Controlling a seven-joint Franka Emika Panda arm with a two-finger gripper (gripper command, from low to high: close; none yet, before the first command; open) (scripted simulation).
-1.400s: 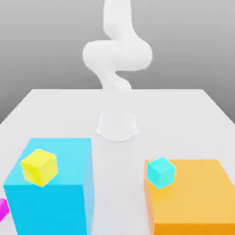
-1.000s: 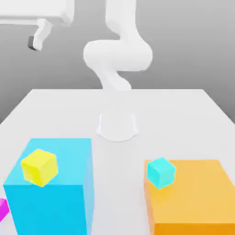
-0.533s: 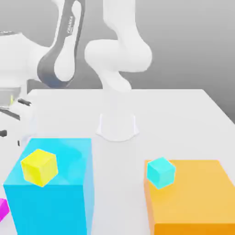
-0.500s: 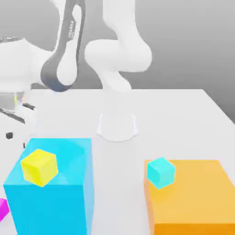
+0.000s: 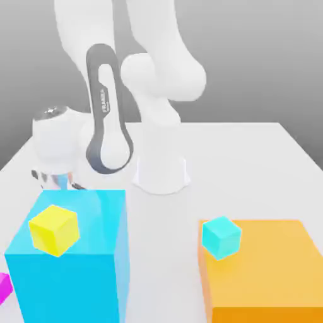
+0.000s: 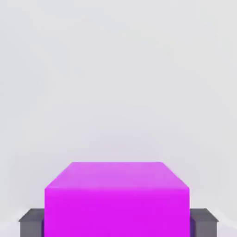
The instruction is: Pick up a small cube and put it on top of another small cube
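A small magenta cube (image 6: pixel 115 199) sits between the two dark grey fingers (image 6: pixel 31 223) of my gripper (image 6: pixel 118 224) in the hand view. The fingers lie flush against its two sides, and pale table shows beyond it. In the exterior view my white hand (image 5: pixel 53 148) hangs low behind the big blue block (image 5: pixel 76 265), at the exterior view's left. The block hides the fingertips and whatever they hold. A sliver of another magenta cube (image 5: pixel 2 288) lies at the exterior view's lower left edge.
A small yellow cube (image 5: pixel 54 229) rests on the blue block. A small cyan cube (image 5: pixel 221 236) sits on the big orange block (image 5: pixel 265 277) at the exterior view's right. The arm's white base (image 5: pixel 161 173) stands mid-table behind both blocks.
The arm has swung down from high at the exterior view's left, and the hand now sits low behind the blue block. The yellow, cyan and edge magenta cubes have not moved.
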